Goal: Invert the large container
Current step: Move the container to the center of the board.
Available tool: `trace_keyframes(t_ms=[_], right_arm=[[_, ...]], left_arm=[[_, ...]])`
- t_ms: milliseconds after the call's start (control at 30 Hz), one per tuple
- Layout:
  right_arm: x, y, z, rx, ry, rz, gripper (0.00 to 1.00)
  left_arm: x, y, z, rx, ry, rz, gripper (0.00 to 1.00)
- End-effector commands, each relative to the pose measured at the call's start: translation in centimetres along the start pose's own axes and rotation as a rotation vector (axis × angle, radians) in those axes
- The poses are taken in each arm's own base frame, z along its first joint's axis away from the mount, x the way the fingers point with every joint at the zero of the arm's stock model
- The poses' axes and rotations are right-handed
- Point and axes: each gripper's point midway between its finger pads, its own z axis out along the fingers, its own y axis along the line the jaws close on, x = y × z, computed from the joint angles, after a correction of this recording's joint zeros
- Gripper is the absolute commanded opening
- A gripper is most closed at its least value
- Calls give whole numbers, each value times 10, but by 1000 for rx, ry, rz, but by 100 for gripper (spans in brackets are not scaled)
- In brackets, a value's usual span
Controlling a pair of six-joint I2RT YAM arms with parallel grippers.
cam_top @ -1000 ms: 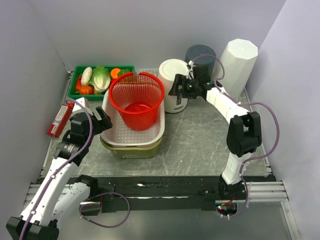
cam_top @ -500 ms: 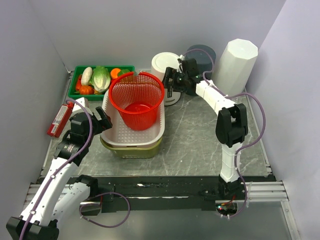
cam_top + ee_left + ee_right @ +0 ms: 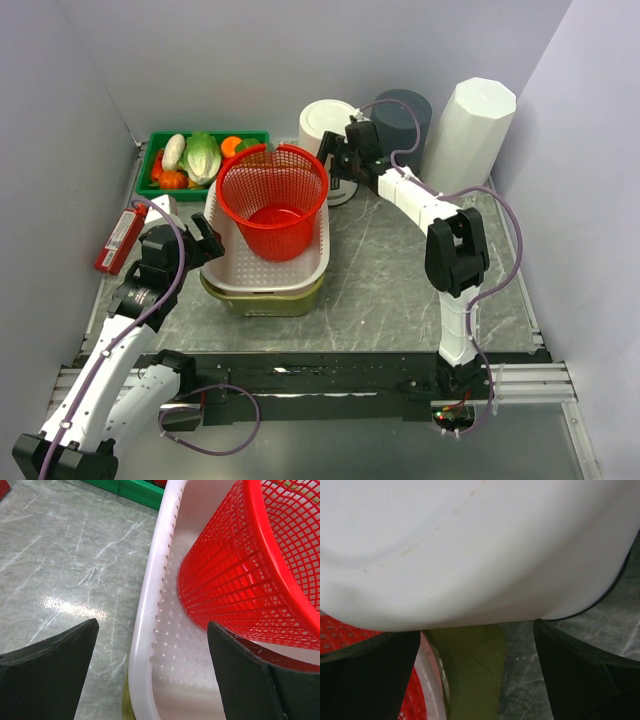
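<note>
A white round container point(image 3: 326, 125) stands at the back centre, behind the red mesh basket point(image 3: 272, 185). My right gripper point(image 3: 338, 160) is against its right side; in the right wrist view the white wall point(image 3: 470, 540) fills the upper frame and hides the fingertips. The jaws stand wide apart, so the right gripper point(image 3: 477, 625) is open and does not clamp the container. A taller white faceted container point(image 3: 470, 125) stands at the back right. My left gripper point(image 3: 205, 238) is open, straddling the left rim of the white perforated basket point(image 3: 150, 630), touching nothing.
The red basket sits inside the white basket point(image 3: 310, 262), which is stacked in an olive tub point(image 3: 265, 303). A dark grey cylinder point(image 3: 402, 110) stands between the two white containers. A green tray point(image 3: 208, 134) of vegetables is at the back left, and a red packet point(image 3: 120, 238) lies by the left wall.
My right gripper has swung left and toward the back wall, and the white round container has moved with it, from beside the baskets to behind the red basket. The left arm has not moved.
</note>
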Motion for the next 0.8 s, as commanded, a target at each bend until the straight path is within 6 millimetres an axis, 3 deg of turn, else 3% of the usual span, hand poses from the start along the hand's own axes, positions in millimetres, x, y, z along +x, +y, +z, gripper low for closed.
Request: trace_keyframes(t_ms=[0, 33, 67, 367, 500, 533, 567, 667, 733, 767], right_arm=[[-49, 14, 4, 5, -178, 5, 100], [-41, 8, 11, 29, -148, 16, 100], [-56, 16, 8, 22, -176, 19, 100], [-70, 24, 23, 66, -259, -26, 100], [-76, 13, 20, 195, -319, -67, 100], [-76, 1, 25, 261, -331, -70, 100], [-86, 10, 22, 260, -356, -78, 100], [-81, 11, 30, 282, -350, -137, 100], [-88, 14, 23, 285, -389, -155, 100], [-78, 6, 27, 312, -379, -165, 100]], left_arm=[[-15, -6, -2, 25, -54, -9, 96], [-14, -6, -1, 23, -51, -7, 96], [-15, -6, -1, 21, -51, -8, 96], [-16, -4, -3, 16, -61, -11, 96], [-15, -5, -2, 18, -55, -8, 96], [-14, -5, -1, 20, -52, -9, 96], [-14, -5, -1, 21, -51, -6, 96], [-14, -5, -2, 17, -50, -8, 96], [-15, -4, -2, 12, -56, -9, 96], [-16, -3, -2, 8, -59, -10, 96]])
